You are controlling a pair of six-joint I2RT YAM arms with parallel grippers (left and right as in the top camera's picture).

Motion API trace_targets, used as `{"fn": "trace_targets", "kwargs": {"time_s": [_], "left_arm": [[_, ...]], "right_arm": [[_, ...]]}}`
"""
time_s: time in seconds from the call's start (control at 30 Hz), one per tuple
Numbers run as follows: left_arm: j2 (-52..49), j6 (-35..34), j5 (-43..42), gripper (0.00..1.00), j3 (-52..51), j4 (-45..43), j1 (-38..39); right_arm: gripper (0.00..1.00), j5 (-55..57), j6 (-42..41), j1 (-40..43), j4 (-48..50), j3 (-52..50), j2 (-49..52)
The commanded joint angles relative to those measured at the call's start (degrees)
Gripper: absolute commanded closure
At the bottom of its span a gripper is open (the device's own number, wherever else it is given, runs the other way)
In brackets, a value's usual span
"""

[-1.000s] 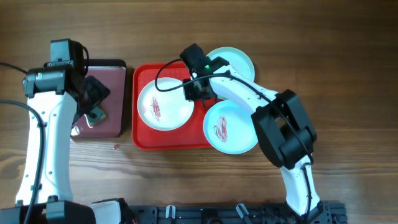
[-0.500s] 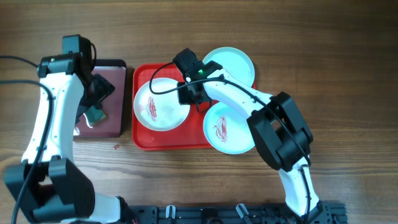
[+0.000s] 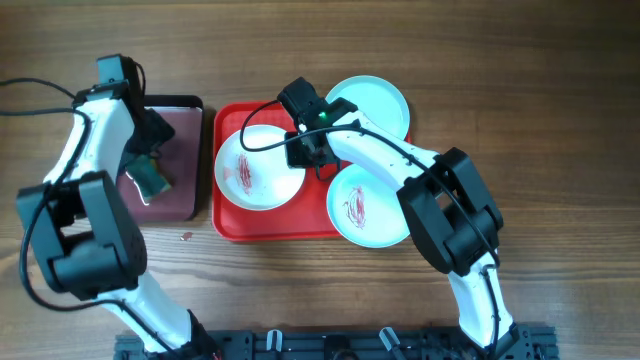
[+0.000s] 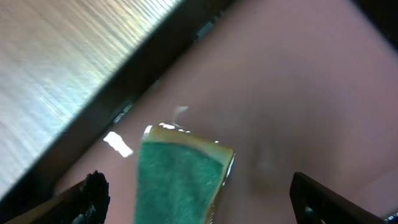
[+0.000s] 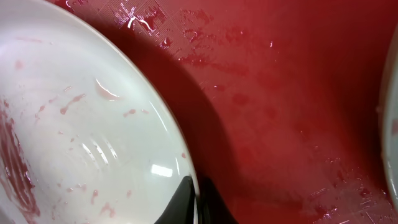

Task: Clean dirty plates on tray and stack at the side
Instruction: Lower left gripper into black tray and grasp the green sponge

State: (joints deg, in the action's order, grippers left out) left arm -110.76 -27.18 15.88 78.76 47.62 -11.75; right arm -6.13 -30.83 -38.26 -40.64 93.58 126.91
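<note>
On the wooden table (image 3: 520,60) the wet red tray (image 3: 285,226) holds the white plate (image 3: 258,170), its rim clamped by the right gripper (image 5: 194,194). Two light blue plates (image 3: 372,100) overlap the tray's right side. The left gripper (image 4: 199,202) hangs, fingers wide apart, over a green sponge (image 4: 177,180) on the maroon tray (image 4: 298,93).

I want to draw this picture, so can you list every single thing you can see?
large rectangular plastic tray: one, bright red, middle of the table.
round white plate: one, reddish smears, on the red tray's left half.
round light blue plates: two, one over the red tray's far right corner, one with a red smear over its near right edge.
small dark tray: one, maroon with black rim, left of the red tray.
sponge: one, green, on the maroon tray.
wooden table: one, brown, under everything.
left gripper: one, black, open above the sponge.
right gripper: one, black, pinching the white plate's rim.
</note>
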Motion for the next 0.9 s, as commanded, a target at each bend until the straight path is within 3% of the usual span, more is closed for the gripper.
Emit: {"fn": "trace_targets", "kwargs": {"time_s": [0.0,0.23,0.27,0.3,0.33,0.4,0.73,0.77,0.83,0.87], "left_arm": [[-4.2,1.5,-1.5,0.09,-0.1,-1.0,-0.2],[-6.3,1.5,-1.5,0.16,-0.5,-2.4,-0.6],[-6.4,1.5,-1.5,0.28,-0.6,-2.7,-0.6],[-6.4,1.5,-1.5,0.47,-0.6,-3.0,-0.6],[-6.4,1.5,-1.5,0.75,-0.6,-3.1,-0.6],[-6.4,1.5,-1.5,0.96,-0.7,-3.1,-0.6],[-5.3,3.8,-1.5,0.96,0.8,0.2,-0.6],[-4.9,4.2,-1.5,0.87,1.7,1.4,-0.6],[-3.7,4.5,-1.5,0.28,3.8,4.4,-0.6],[-3.1,4.5,-1.5,0.20,4.6,6.9,-0.6]], "right_arm": [[0.96,2.9,-0.6,0.0,-0.3,-0.3,2.1],[0.96,2.9,-0.6,0.0,-0.3,-0.3,2.1],[0.96,2.9,-0.7,0.0,-0.3,-0.3,2.1],[0.96,2.9,-0.7,0.0,-0.2,-0.3,2.1],[0.96,2.9,-0.6,0.0,-0.1,-0.3,2.1],[0.96,2.9,-0.7,0.0,-0.1,-0.3,2.1],[0.96,2.9,-0.7,0.0,0.1,-0.3,2.1],[0.96,2.9,-0.7,0.0,0.1,-0.3,2.1],[0.96,2.9,-0.7,0.0,0.1,-0.3,2.1],[0.96,2.9,-0.7,0.0,0.1,-0.3,2.1]]}}
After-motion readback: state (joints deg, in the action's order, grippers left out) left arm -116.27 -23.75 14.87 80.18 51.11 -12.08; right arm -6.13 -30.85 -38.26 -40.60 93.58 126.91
